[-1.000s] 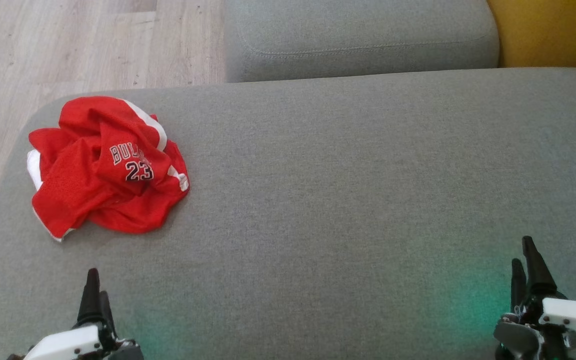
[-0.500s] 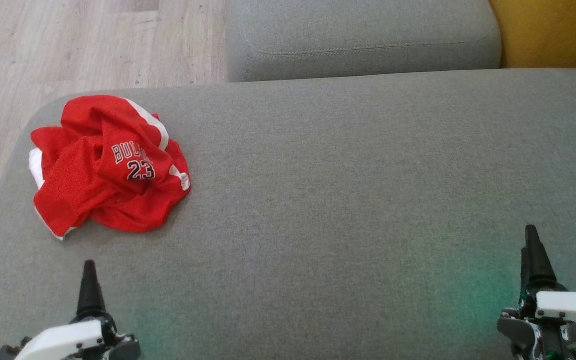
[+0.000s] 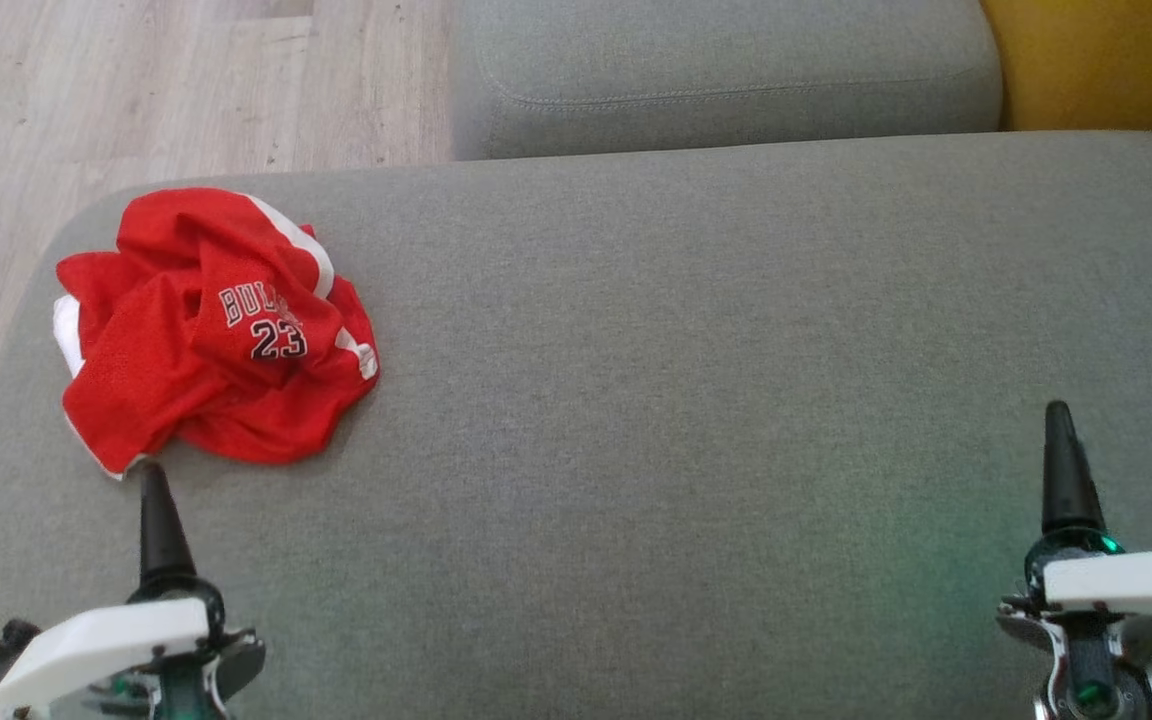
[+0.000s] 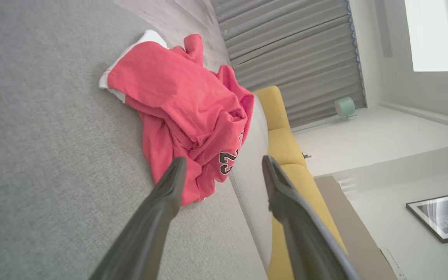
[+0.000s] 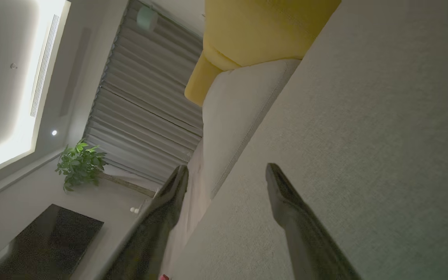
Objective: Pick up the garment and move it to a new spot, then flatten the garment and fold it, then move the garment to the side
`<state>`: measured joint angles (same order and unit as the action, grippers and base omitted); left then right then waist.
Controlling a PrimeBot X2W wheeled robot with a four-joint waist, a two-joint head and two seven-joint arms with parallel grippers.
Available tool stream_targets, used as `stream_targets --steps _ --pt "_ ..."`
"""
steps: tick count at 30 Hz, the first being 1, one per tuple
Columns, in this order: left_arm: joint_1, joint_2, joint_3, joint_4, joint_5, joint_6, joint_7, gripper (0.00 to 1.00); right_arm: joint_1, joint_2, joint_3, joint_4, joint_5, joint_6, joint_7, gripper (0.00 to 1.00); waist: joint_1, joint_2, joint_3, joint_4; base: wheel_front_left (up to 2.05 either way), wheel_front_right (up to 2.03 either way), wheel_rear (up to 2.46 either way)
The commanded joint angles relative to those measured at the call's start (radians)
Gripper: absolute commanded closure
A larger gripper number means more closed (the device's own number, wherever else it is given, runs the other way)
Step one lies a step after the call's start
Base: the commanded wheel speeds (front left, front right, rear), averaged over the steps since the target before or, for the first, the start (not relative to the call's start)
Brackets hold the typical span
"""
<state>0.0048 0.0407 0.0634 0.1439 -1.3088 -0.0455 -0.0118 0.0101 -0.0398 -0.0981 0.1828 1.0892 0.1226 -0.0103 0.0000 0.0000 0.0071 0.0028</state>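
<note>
Where garment (image 3: 198, 372) lies crumpled (lettering half hidden), left hand (image 4: 223, 158) empty, agape, right hand (image 5: 227, 166) likewise.

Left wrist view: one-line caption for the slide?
Open left end effector aimed at a crumpled red mesh jersey lying on a grey fabric sofa cushion.

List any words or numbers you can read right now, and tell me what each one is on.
"BUL": on the crumpled red jersey, in dark letters with a white outline. The rest of the word is lost in a fold.
"23": on the same jersey, just below those letters. The left wrist view shows part of it.
Framed picture on the wall: too blurred to tell whether it has any text.
</note>
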Motion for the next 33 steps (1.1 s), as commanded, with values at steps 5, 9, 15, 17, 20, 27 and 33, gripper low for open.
stream_targets --steps 5,9,15,17,20,27,33 --pt "-0.051 0.006 -0.029 -0.096 0.137 0.046 -0.023 0.0 -0.049 -0.005 0.028 -0.088 -0.133 0.003 -0.023 0.0 0.0 0.0 0.004 -0.005 0.0 0.0 0.0" --pt "-0.063 0.006 -0.081 -0.143 0.267 0.087 -0.038 0.0 -0.052 -0.006 0.051 -0.126 -0.24 0.004 -0.038 0.0 0.0 0.0 0.01 -0.009 0.0 0.0 0.0" --pt "-0.073 0.007 -0.151 -0.168 0.424 0.117 -0.055 0.0 -0.049 -0.006 0.066 -0.154 -0.345 0.004 -0.056 0.0 0.0 0.0 0.013 -0.013 0.0 0.0 0.0" --pt "-0.077 0.007 -0.174 -0.173 0.469 0.126 -0.061 0.0 -0.047 -0.006 0.074 -0.16 -0.38 0.004 -0.061 0.0 0.0 0.0 0.014 -0.014 0.0 0.0 0.0" --pt "-0.079 0.008 -0.193 -0.177 0.507 0.133 -0.067 0.0 -0.046 -0.006 0.088 -0.163 -0.418 0.004 -0.067 0.0 0.0 0.0 0.014 -0.015 0.0 0.0 0.0" --pt "-0.081 0.022 -0.25 -0.188 0.584 0.137 -0.087 0.0 -0.043 -0.007 0.118 -0.173 -0.549 0.005 -0.088 0.0 0.0 0.0 0.012 -0.021 0.0 0.0 0.0" --pt "-0.076 0.032 -0.276 -0.176 0.657 0.121 -0.105 0.0 -0.042 -0.007 0.139 -0.181 -0.652 0.005 -0.106 0.0 0.0 0.0 0.011 -0.026 0.0 0.0 0.0"
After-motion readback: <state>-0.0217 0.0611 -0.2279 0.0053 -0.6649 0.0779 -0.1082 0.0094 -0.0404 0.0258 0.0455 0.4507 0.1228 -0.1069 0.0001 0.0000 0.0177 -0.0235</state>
